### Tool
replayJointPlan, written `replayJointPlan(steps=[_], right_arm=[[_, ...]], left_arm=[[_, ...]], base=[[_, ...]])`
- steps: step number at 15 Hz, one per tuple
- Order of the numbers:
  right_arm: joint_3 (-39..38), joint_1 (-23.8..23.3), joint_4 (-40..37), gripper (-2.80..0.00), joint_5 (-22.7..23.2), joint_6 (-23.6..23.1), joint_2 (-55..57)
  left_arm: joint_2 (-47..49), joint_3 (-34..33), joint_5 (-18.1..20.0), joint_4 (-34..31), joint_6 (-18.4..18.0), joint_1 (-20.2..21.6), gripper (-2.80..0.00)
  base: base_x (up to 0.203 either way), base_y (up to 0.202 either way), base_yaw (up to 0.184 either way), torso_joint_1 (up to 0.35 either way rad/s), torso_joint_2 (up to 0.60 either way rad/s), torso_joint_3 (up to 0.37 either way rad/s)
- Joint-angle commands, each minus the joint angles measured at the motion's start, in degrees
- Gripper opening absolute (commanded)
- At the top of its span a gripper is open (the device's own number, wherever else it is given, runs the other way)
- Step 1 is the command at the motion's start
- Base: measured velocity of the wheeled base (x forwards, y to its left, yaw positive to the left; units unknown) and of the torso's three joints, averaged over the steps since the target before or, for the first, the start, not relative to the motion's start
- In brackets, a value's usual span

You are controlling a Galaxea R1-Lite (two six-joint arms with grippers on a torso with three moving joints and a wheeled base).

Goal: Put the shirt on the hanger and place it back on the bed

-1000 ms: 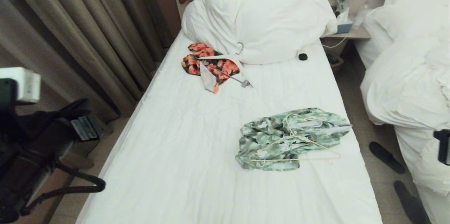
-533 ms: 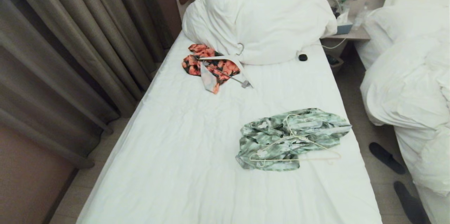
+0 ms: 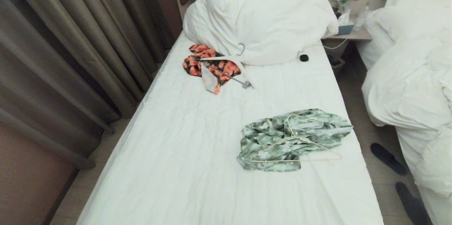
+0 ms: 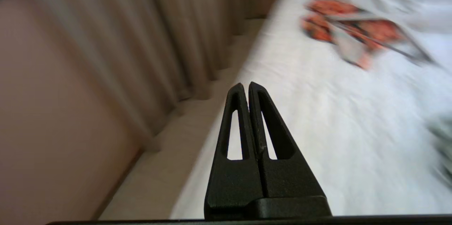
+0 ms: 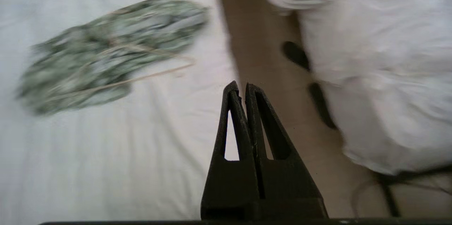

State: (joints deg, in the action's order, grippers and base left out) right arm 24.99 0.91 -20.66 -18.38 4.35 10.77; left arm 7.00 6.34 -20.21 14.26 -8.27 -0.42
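The green and white shirt (image 3: 293,136) lies crumpled on the right half of the bed (image 3: 197,154), also showing in the right wrist view as the shirt (image 5: 106,48). The cream wire hanger (image 3: 300,147) rests on top of it, with its hook toward the pillow end; the hanger (image 5: 155,73) lies apart from both grippers. My left gripper (image 4: 246,85) is shut and empty, over the bed's left edge beside the curtain. My right gripper (image 5: 240,85) is shut and empty, over the bed's right edge and the floor gap. Neither arm shows in the head view.
An orange-red floral garment (image 3: 212,64) with a white flat hanger lies near the big white duvet (image 3: 261,16). Curtains (image 3: 70,41) run along the left. A second bed (image 3: 416,87) heaped with bedding stands on the right, dark slippers (image 3: 388,158) in the gap, and a nightstand (image 3: 349,34) behind.
Both arms have dropped out of the head view: the left arm filled the lower left and the right wrist showed at the right edge a second ago. Shirt and hanger have not moved.
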Motion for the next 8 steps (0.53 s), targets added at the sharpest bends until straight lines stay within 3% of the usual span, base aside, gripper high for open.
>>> replayJointPlan(steps=[1, 4, 8], right_arm=[[-2.4, -0.3, 0.0, -2.8, 5.8, 0.0, -5.5], [-7.7, -0.7, 0.3, -2.8, 16.3, -1.1, -10.7], [-20.5, -0.7, 11.8, -2.8, 18.1, -5.1, -10.7]], left_arm=[[-7.1, -3.0, 5.6, -5.1, -0.1, 0.4, -2.8], [-7.0, -6.2, 15.3, -6.5, 0.0, 0.4, -2.8], [-7.0, -6.3, 22.5, -13.8, 0.9, 0.4, -2.8]], base=[[0.0, 0.0, 0.0, 0.0, 0.0, 0.0], [0.0, 0.0, 0.0, 0.0, 0.0, 0.0], [0.0, 0.0, 0.0, 0.0, 0.0, 0.0]])
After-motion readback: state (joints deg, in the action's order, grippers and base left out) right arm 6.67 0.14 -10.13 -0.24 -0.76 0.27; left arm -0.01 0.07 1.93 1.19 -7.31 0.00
